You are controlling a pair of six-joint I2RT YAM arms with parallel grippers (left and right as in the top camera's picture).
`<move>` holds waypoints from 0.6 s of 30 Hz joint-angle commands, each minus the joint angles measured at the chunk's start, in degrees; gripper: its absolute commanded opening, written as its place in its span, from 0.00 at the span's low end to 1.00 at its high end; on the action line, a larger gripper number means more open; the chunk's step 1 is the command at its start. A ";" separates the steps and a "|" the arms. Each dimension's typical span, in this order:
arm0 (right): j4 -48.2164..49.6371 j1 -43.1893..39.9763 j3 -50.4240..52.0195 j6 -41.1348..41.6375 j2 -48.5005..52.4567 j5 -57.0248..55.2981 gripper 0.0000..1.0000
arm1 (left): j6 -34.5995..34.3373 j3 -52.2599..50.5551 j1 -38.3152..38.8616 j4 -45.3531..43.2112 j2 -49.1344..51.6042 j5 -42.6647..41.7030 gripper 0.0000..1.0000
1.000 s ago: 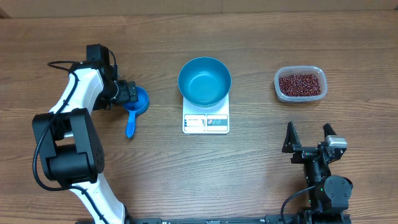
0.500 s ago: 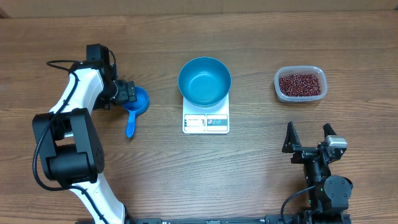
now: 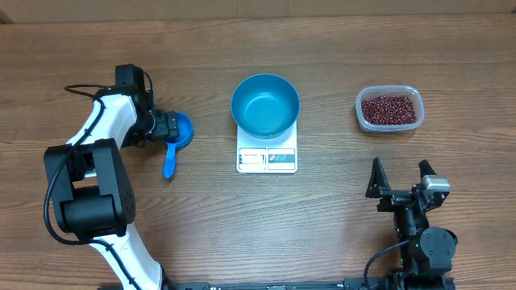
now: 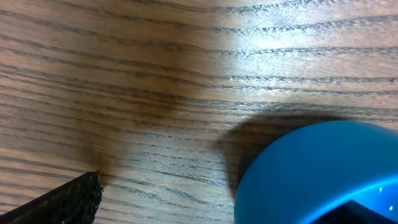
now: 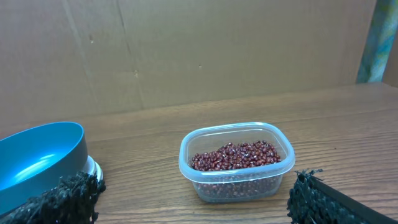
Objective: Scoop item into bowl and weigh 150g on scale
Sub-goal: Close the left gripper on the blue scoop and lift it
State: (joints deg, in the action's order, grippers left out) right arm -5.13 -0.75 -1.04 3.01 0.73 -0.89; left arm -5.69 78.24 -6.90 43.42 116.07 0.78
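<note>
Standing on the small flat white square scale (image 3: 267, 159), just above the middle of the overhead frame, is the round deep teal-blue bowl (image 3: 265, 105). It covers most of the platform, leaving only the display and button strip showing at the lower edge. I can see nothing inside the bowl.

The small dark red-brown beans (image 3: 390, 109) lie heaped in a clear rounded-rectangular plastic tub (image 3: 359, 106) at the upper right, well apart from the scale. In the right wrist view the tub sits centre frame on the wooden tabletop (image 3: 322, 225), with the bowl at the left edge and a brown cardboard wall (image 5: 186, 50) behind.

The left claw (image 3: 171, 126) is at centre left, right up against the cup of a small bright blue handled plastic scoop (image 3: 170, 157), whose handle points toward the bottom of the frame. In its own camera one black fingertip (image 4: 62, 202) shows in the lower left corner with bare wood between it and the blue cup, so the fingers are spread and pinch nothing.

The right claw (image 3: 401, 179) sits at lower right, below the tub, with its fingers (image 5: 68, 196) spread wide and nothing between them.
</note>
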 commanded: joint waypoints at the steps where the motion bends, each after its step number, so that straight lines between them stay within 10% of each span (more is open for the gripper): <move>1: 0.42 -0.22 0.57 0.02 -0.57 -0.52 1.00 | -0.55 -0.42 -0.22 -0.24 0.83 0.72 0.99; 18: 0.42 -0.22 0.57 0.02 -0.57 -0.52 1.00 | -0.55 -0.42 -0.22 -0.42 0.83 0.72 0.04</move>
State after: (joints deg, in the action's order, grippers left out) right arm -5.13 -0.75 -1.04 3.03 0.73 -0.89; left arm -6.24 78.24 -6.90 43.33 116.07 1.10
